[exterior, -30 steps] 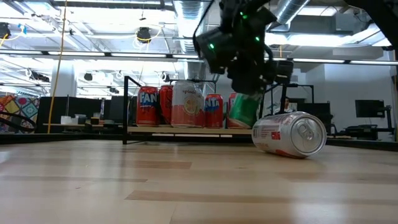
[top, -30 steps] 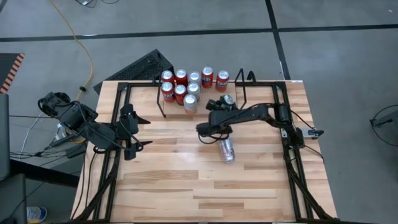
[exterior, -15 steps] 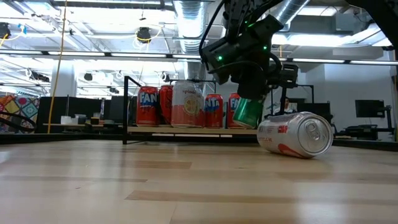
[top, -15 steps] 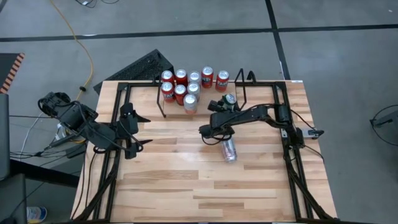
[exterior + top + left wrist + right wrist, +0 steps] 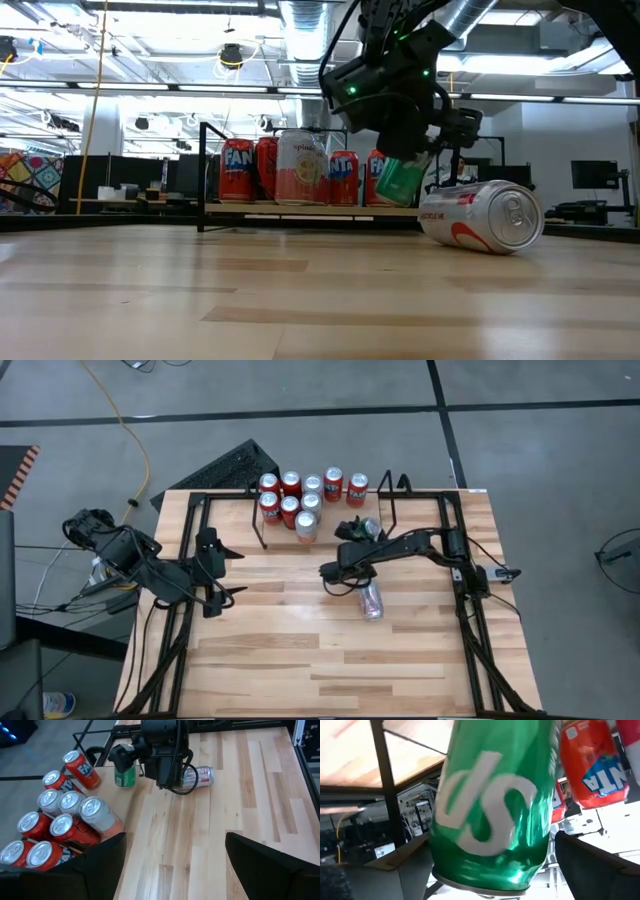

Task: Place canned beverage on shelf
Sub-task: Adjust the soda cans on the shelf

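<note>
Left claw (image 5: 222, 567), left of centre in the high view: fingers spread, grasping nothing, above bare tabletop (image 5: 300, 650). Shelf (image 5: 325, 510), upper centre: cluster of red and silver cans (image 5: 300, 498) on its left part. Right claw (image 5: 352, 530), just right of centre at the shelf's front edge: fingers parted around a tilted green can (image 5: 398, 180); a silver can (image 5: 372, 600) lies on its side below it.

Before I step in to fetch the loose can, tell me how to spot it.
Find the black wire shelf at the table's far edge. Nearer than it, just past the right end effector, lies a silver can with red lettering: the only can on its side, on bare wood.
</note>
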### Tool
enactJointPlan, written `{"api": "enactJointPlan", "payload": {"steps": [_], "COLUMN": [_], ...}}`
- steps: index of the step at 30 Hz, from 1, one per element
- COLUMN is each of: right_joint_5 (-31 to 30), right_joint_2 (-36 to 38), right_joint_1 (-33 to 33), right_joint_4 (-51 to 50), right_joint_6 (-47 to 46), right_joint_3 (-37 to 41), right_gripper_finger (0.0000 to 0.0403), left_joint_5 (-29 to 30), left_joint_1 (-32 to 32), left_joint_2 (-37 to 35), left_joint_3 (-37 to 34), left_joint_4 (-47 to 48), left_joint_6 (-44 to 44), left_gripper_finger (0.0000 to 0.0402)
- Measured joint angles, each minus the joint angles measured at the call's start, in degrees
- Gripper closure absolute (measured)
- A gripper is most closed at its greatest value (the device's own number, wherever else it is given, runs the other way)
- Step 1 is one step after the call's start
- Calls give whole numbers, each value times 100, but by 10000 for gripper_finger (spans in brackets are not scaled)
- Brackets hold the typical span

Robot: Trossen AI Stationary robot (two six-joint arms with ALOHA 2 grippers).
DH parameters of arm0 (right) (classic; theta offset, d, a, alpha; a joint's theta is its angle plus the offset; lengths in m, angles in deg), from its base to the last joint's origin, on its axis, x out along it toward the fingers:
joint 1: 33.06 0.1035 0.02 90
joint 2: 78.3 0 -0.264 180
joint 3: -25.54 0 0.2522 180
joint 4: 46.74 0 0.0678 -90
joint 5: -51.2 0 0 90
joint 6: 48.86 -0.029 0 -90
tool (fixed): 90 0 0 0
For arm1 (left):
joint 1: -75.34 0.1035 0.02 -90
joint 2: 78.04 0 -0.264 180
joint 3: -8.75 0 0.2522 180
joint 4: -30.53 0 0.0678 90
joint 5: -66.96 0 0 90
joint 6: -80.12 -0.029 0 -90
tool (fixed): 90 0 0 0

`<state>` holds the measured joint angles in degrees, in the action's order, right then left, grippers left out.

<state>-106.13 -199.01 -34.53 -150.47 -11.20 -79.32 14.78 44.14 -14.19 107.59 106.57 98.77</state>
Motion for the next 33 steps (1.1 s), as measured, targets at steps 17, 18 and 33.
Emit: {"api": "enactJointPlan", "payload": {"steps": [17,18,33], "right_joint_5": [-12,-14,392], "right_joint_2": [0,0,-7], "right_joint_1": [-23,-62,46], "right_joint_4": [43,70,-3], "right_joint_6": [34,28,-2995], "right_joint_3": [-487,-487,-1176], "right_gripper_finger": [19,19,19], "left_joint_5": [7,7,8], "left_joint_1": [0,0,-1], "left_joint_2": [2,2,2], "left_joint_3": [0,0,0], "left_joint_4": [-2,-3,-3], "left_joint_6": [9,8,52], "left_gripper_finger": [77,77,77]}}
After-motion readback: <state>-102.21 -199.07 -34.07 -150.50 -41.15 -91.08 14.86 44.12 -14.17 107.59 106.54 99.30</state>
